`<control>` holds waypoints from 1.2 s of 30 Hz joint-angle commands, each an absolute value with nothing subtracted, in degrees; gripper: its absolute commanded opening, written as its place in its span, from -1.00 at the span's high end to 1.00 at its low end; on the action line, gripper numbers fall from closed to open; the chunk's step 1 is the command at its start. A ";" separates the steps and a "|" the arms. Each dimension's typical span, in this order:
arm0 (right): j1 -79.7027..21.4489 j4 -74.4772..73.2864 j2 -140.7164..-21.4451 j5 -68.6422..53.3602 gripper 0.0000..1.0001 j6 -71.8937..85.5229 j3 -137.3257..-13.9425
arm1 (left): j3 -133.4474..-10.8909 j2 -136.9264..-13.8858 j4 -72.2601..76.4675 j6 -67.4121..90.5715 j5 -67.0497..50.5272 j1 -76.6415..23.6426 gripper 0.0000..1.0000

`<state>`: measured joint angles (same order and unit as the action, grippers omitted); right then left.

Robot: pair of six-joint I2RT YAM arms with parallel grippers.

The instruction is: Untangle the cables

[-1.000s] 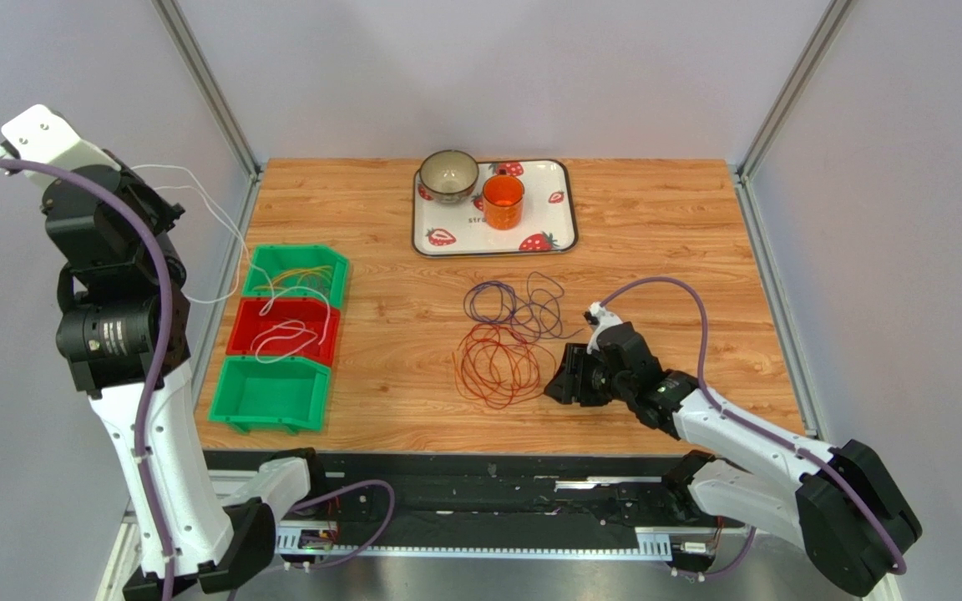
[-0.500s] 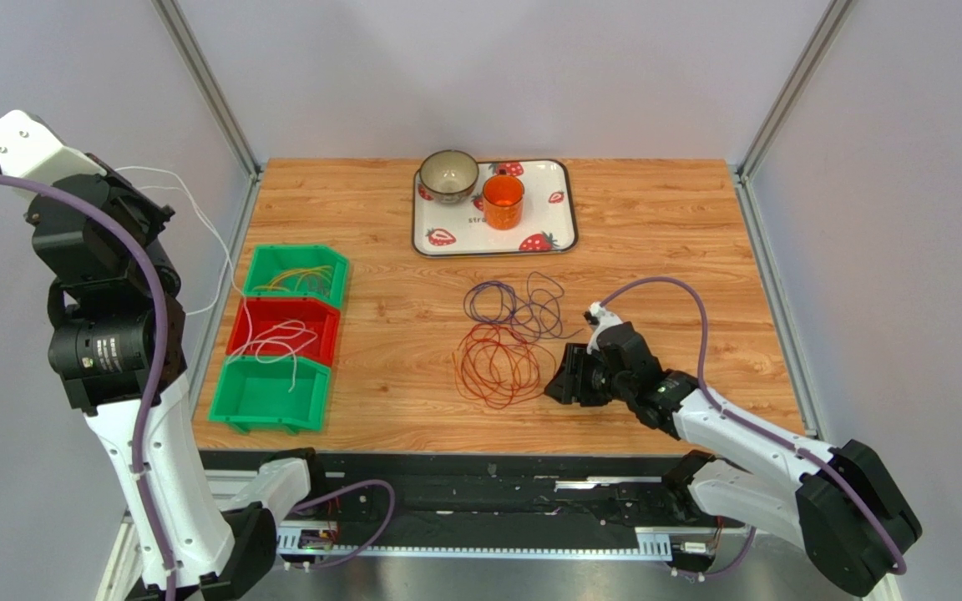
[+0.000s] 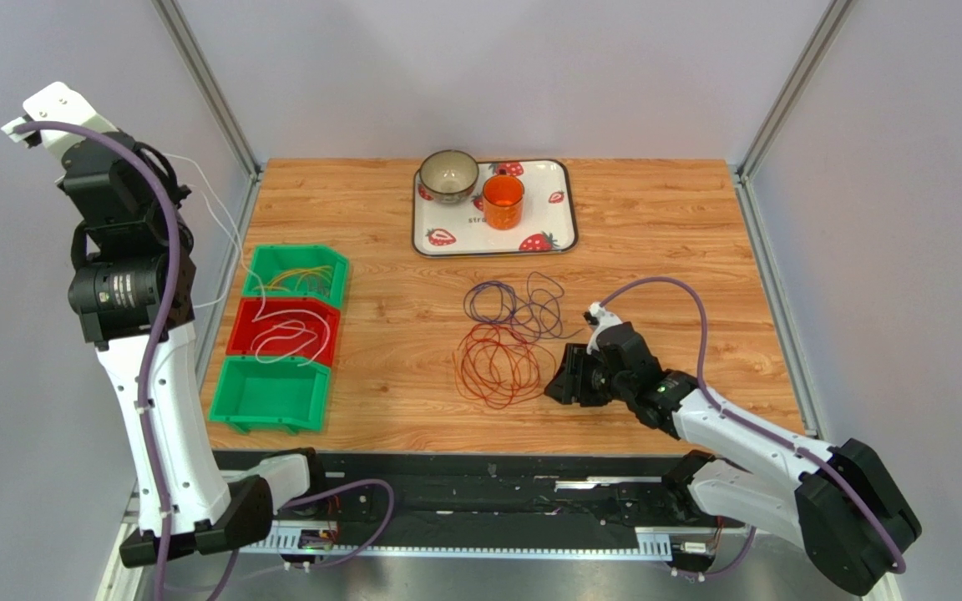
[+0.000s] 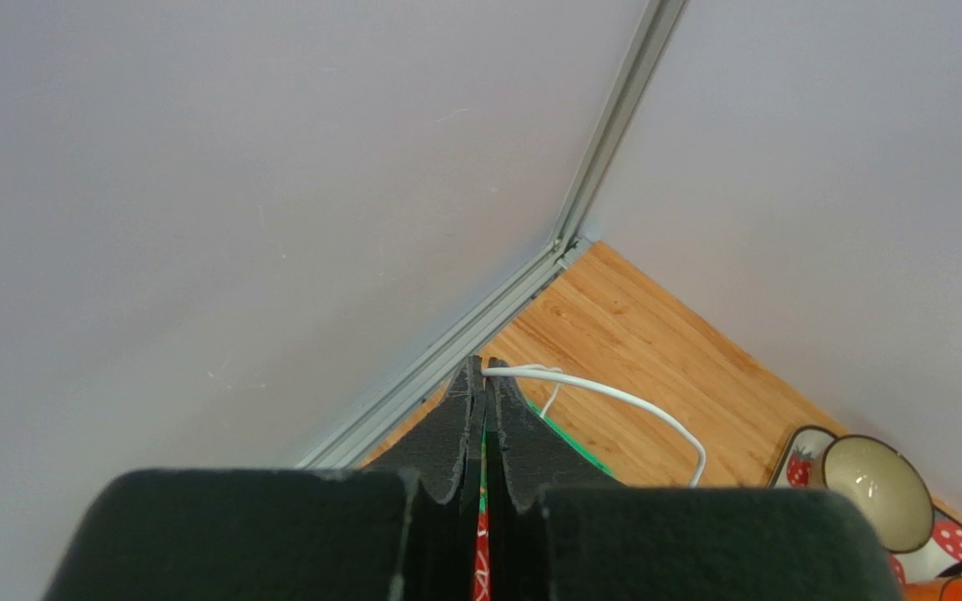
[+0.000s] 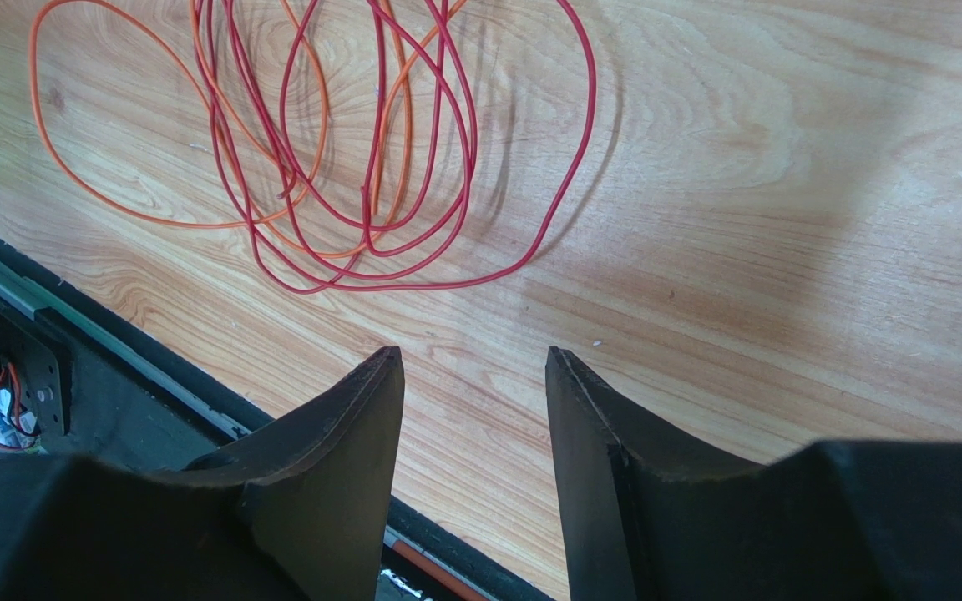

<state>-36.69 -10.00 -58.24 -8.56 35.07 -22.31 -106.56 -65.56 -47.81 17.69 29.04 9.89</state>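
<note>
While the left arm is standing tall off the table's nine o'clock edge, the left gripper is pinching a white cable between jaws pressed fully together, high above the wood. From the tips the cable is curving out slack and dropping toward the red bin, where white loops are lying. That bin is sitting between the far green bin, which is holding yellow cable, and the near green bin.

Toward the middle, a purple coil is lying at twelve o'clock of a larger tangle of dark red and orange loops. The two bunches are meeting at their edges, though I cannot tell how far they are interlaced. At the table's twelve o'clock, a strawberry tray is carrying a bowl and an orange cup side by side.

At the tangle's three o'clock, the right gripper is hovering low over the wood, jaws parted wide and gripping nothing. Its tips are pointing at the red loops, near them but not touching.
</note>
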 commanded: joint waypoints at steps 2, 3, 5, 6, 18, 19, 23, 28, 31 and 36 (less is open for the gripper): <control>-36.83 -8.00 -58.71 -8.79 0.02 34.01 -23.47 | -106.44 -66.89 -45.88 18.63 30.41 10.37 1.00; -36.83 -8.00 -58.71 -8.79 0.02 34.10 -23.47 | -104.70 -66.45 -45.70 18.89 30.93 10.37 1.00; -36.83 -8.00 -58.71 -8.79 0.02 34.19 -23.47 | -102.93 -65.92 -45.27 19.16 32.34 10.37 1.00; -36.83 -8.00 -58.71 -8.88 0.02 34.10 -23.47 | -101.61 -65.40 -45.18 19.33 33.13 10.46 1.00; -36.91 -8.09 -60.47 -9.40 0.02 33.75 -24.17 | -103.62 -68.20 -45.62 16.17 45.00 10.81 1.00; -36.74 -8.17 -60.64 -9.40 0.03 33.66 -24.34 | -103.80 -68.55 -45.44 15.74 44.91 10.81 1.00; -36.83 -8.17 -61.17 -9.58 0.03 33.66 -24.52 | -105.29 -70.13 -45.61 15.99 44.38 10.90 1.00; -36.83 -8.44 -60.12 -8.88 0.04 34.01 -24.17 | -109.32 -73.20 -46.66 15.64 46.39 10.99 1.00; -36.83 -8.44 -60.55 -9.05 0.04 33.84 -24.34 | -115.04 -76.28 -50.27 15.91 48.77 11.69 1.00; -36.74 -8.35 -62.84 -10.11 0.05 33.22 -25.22 | -118.30 -77.52 -53.09 17.57 47.64 14.76 1.00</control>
